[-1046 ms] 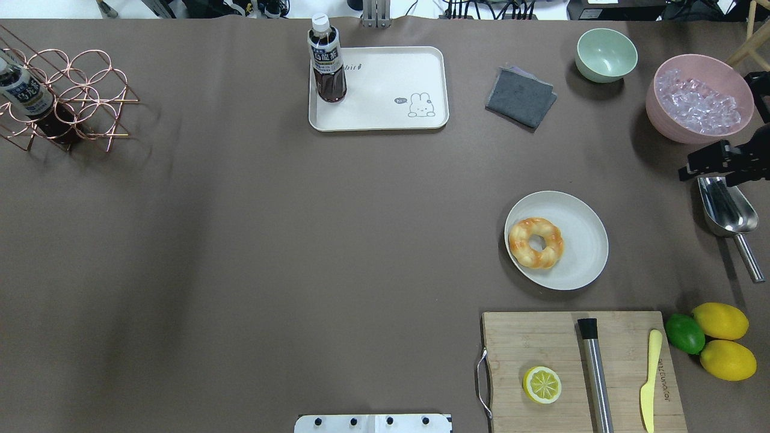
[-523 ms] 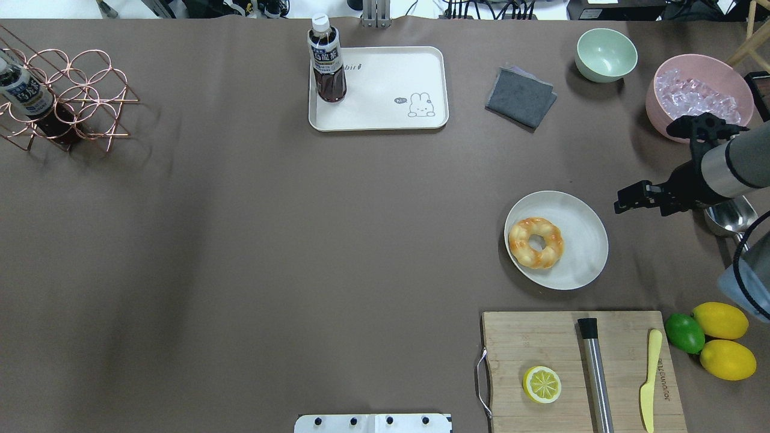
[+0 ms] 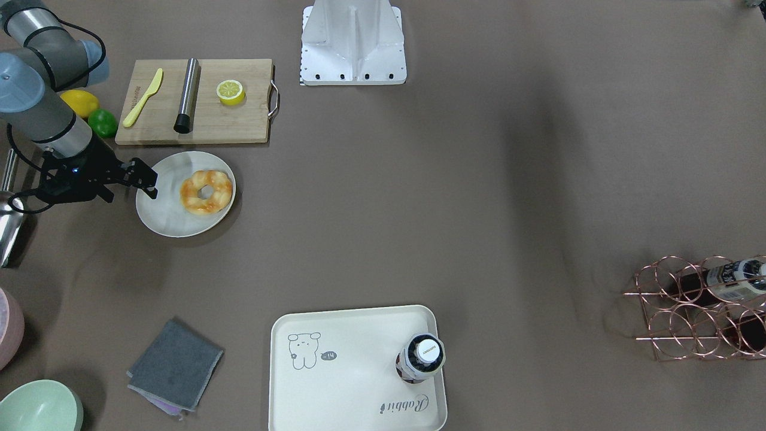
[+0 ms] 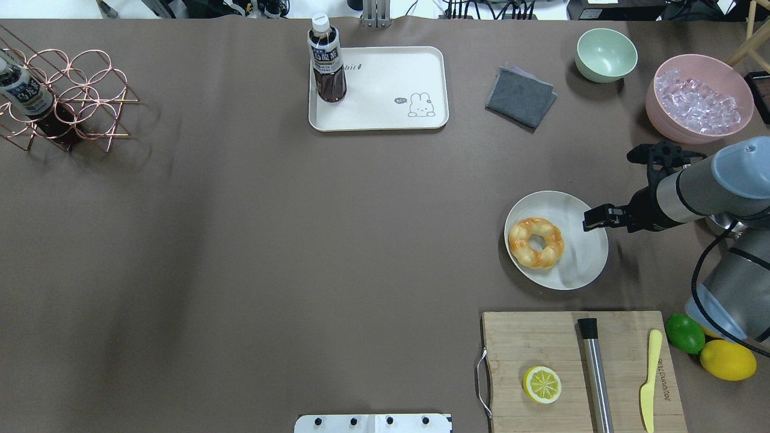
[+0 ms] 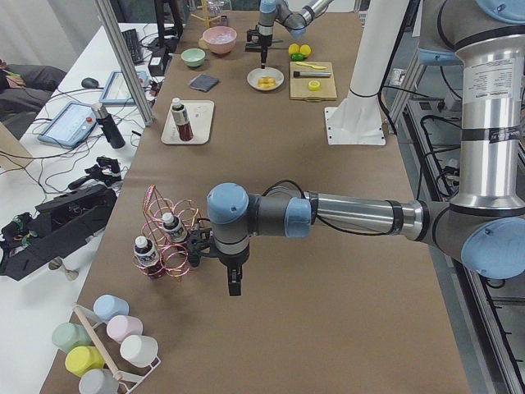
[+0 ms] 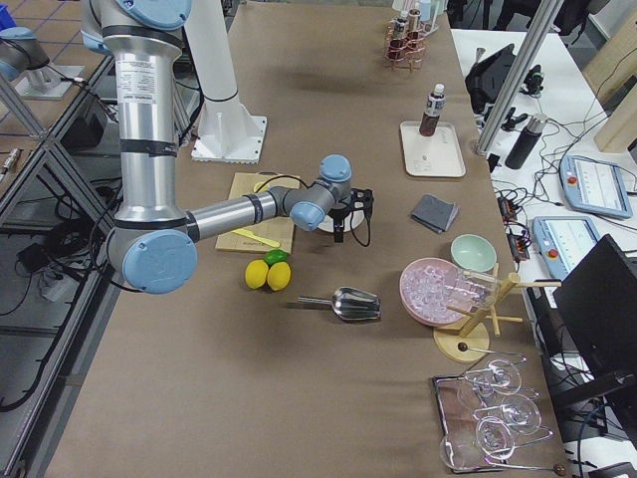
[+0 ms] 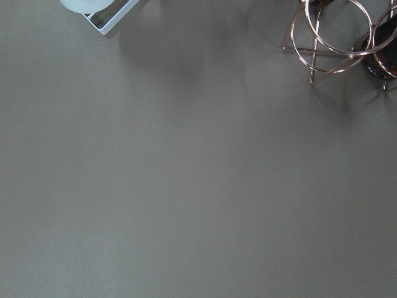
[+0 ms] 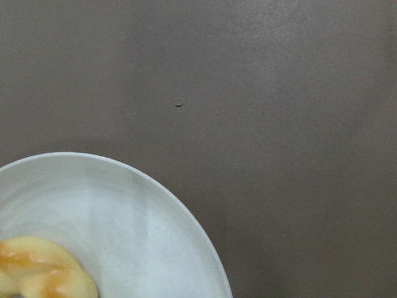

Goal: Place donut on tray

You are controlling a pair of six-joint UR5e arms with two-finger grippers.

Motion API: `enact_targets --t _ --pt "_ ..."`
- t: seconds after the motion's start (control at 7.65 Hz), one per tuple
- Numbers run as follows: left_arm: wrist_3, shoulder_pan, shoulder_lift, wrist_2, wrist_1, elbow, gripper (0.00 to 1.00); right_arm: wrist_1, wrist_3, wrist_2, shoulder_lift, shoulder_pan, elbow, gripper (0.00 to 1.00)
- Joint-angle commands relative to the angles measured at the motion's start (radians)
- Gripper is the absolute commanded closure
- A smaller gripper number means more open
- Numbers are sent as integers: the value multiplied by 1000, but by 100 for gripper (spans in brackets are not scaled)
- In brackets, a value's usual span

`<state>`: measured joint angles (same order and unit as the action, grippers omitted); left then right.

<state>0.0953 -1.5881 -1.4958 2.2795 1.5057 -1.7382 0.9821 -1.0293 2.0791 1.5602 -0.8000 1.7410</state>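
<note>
**Brown tabletop (image 4: 240,240), donut (image 4: 536,242) on its plate (image 4: 586,267)**

Brown matte sheeting covers the long tabletop, with my white base mount (image 3: 353,42) at its near edge. Along the far side stand white benches with tablets, cables and aluminium posts.

Half a second ago my right gripper (image 4: 592,218) hung over bare tabletop between the plate and the scoop (image 6: 348,304). Now it is over the plate's rim, on the side away from the donut, with its fingers apart and touching nothing. Everything else lies as it did. My left gripper (image 5: 235,287) hangs near the copper wire rack (image 4: 72,96); I cannot tell whether its fingers are apart or together.

The donut lies on the round plate, well apart from the tray (image 4: 385,111), which sits at the far edge and carries one bottle (image 4: 326,60).

Counted:
- one donut, one plate and one tray
- three bottles, two of them in the rack
- two bowls, a green bowl (image 4: 606,54) and a pink bowl (image 4: 698,99) holding ice
- one grey cloth (image 4: 520,96)
- one cutting board (image 4: 541,343) bearing one lemon half (image 4: 542,385), one steel cylinder (image 4: 595,373) and one yellow knife (image 4: 648,385)
- two whole lemons (image 6: 257,276) and one lime (image 4: 684,334)
- one scoop
</note>
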Motion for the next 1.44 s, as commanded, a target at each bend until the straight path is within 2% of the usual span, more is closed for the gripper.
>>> enact_targets --t 0.0,0.13,0.26,0.52,0.92,1.18,1.31 --pt "0 0 2 0 1 2 2 -6 -20 -10 -15 22 -21 0" --pt "0 0 2 0 1 2 2 -6 -23 -10 -17 22 -17 11" --pt "0 0 2 0 1 3 2 -6 -53 -8 -17 22 -15 40" --pt "0 -1 2 0 2 9 2 -6 -57 -8 -17 27 -18 72" --pt "0 -1 3 0 2 6 2 -8 -58 -8 -15 30 -8 100" --pt "0 -1 6 0 2 6 2 -8 -116 16 -14 28 63 100" --pt "0 -1 6 0 2 8 2 -6 -158 68 -35 4 81 100"
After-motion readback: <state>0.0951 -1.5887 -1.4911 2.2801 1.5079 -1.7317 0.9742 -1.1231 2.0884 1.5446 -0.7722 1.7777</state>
